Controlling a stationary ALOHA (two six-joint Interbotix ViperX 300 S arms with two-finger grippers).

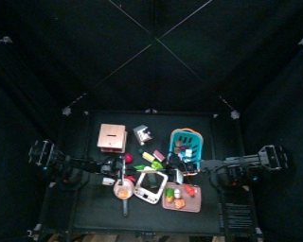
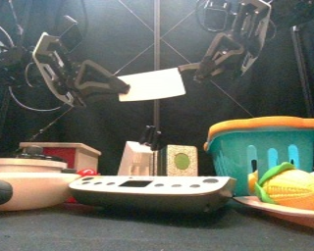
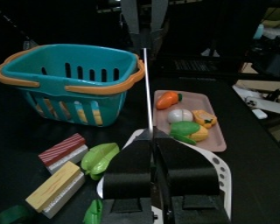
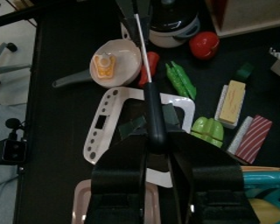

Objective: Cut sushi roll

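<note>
Two hands meet on one knife [image 2: 154,85], held level in the air well above the desk. The left hand [image 2: 105,86] is clamped on the blade's far end w/ the edge standing upright between its jaws, prob. so the handle is free for the partner. The right hand [image 2: 199,67] straddles that dark handle; can't tell if it's gripping yet or just lined up. Looks like a hand-over before any cutting.

Below, the white cutting board [image 4: 108,131] has a dark green piece on it, ready for the cut. The sushi roll I can't ID for sure: poss. the dark green piece lying on the board. It prob. needs no moving first.
</note>
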